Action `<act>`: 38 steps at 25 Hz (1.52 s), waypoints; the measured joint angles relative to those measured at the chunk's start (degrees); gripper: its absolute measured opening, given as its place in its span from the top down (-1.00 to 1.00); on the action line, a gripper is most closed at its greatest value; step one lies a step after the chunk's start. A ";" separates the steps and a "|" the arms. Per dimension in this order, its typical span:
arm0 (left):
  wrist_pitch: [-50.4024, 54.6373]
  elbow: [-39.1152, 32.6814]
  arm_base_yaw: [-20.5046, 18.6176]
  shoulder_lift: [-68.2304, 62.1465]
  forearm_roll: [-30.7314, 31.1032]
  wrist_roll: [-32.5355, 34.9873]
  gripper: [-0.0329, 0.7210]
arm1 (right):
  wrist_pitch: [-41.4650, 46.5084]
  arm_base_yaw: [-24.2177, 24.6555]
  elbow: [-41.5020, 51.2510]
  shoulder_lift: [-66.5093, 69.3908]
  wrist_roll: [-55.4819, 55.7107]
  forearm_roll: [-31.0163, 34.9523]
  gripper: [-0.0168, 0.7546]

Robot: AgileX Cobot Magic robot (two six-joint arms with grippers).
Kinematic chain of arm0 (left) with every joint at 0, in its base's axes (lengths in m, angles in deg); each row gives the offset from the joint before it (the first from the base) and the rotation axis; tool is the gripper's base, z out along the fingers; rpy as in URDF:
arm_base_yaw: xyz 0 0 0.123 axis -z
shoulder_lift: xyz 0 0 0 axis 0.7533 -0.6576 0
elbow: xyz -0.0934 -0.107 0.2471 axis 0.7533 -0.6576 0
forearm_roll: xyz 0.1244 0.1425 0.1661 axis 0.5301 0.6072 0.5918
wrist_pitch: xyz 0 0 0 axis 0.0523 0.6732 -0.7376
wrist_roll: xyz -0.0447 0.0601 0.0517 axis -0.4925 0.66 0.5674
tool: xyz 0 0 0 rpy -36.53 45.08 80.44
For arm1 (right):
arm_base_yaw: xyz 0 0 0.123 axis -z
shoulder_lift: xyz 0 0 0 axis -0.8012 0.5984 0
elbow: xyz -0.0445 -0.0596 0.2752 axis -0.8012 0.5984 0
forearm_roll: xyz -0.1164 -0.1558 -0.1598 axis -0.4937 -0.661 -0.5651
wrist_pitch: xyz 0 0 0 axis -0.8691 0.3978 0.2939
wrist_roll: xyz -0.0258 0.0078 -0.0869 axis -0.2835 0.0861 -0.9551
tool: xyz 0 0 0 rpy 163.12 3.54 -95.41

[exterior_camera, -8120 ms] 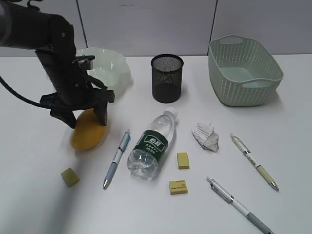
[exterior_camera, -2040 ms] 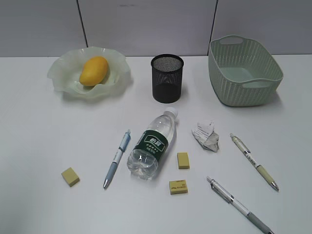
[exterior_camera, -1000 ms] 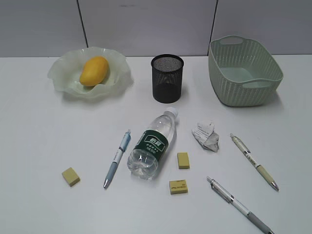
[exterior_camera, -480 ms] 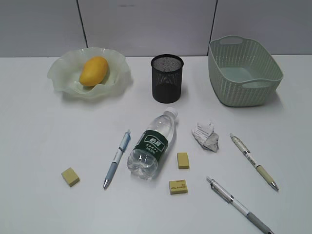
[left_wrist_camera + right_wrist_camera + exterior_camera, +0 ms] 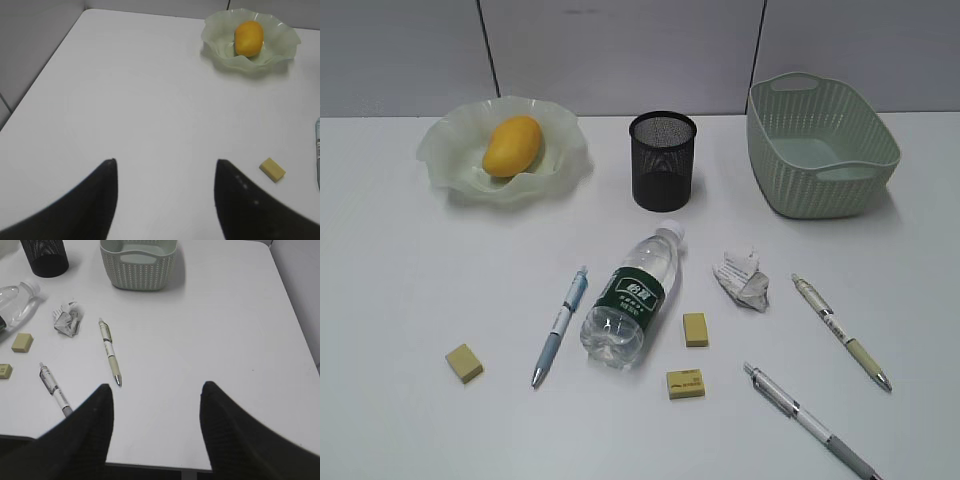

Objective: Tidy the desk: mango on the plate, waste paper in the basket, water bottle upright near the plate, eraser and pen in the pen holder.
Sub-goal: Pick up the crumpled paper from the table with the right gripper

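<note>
The desk [image 5: 410,270] carries all task items; neither arm shows in the exterior view.

Mango [image 5: 512,145]: lying inside the wavy-rimmed plate [image 5: 445,150], at about 10 o'clock from the table's centre. The left wrist view shows the same pair at its 1 o'clock.

Pen holder [image 5: 663,160]: upright at 12 o'clock, between plate and basket [image 5: 820,145], which stands at 2 o'clock.

Water bottle [image 5: 632,296]: lying on its side near centre, cap toward the pen holder – not upright.

Waste paper [image 5: 741,279]: on the desk just beside the bottle at its 3 o'clock, well apart from the basket.

Erasers: three yellow blocks – the left eraser [image 5: 464,362] at 8 o'clock, the middle eraser [image 5: 695,329] and the front eraser [image 5: 685,383] close to the bottle's base.

Pens: the blue pen [image 5: 560,325] just left of the bottle, the beige pen [image 5: 841,331] at 4 o'clock, the grey pen [image 5: 810,421] at 5 o'clock. All lie flat on the desk.

Left gripper [image 5: 165,167]: fingers spread apart over bare desk, nothing between them. Right gripper [image 5: 156,390]: fingers likewise apart, holding nothing, above the desk's near edge.
</note>
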 joint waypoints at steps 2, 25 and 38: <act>0.00 0.00 0.00 0.00 0.00 0.00 -0.55 | 0.00 0.00 0.00 0.00 0.00 0.00 -0.20; 0.00 0.00 2.25 0.00 0.16 0.06 -0.51 | 0.00 0.00 0.00 0.00 0.00 0.00 -0.20; 0.00 0.00 2.73 0.00 -0.45 2.27 -0.47 | 0.00 0.00 0.00 0.00 0.00 0.00 -0.20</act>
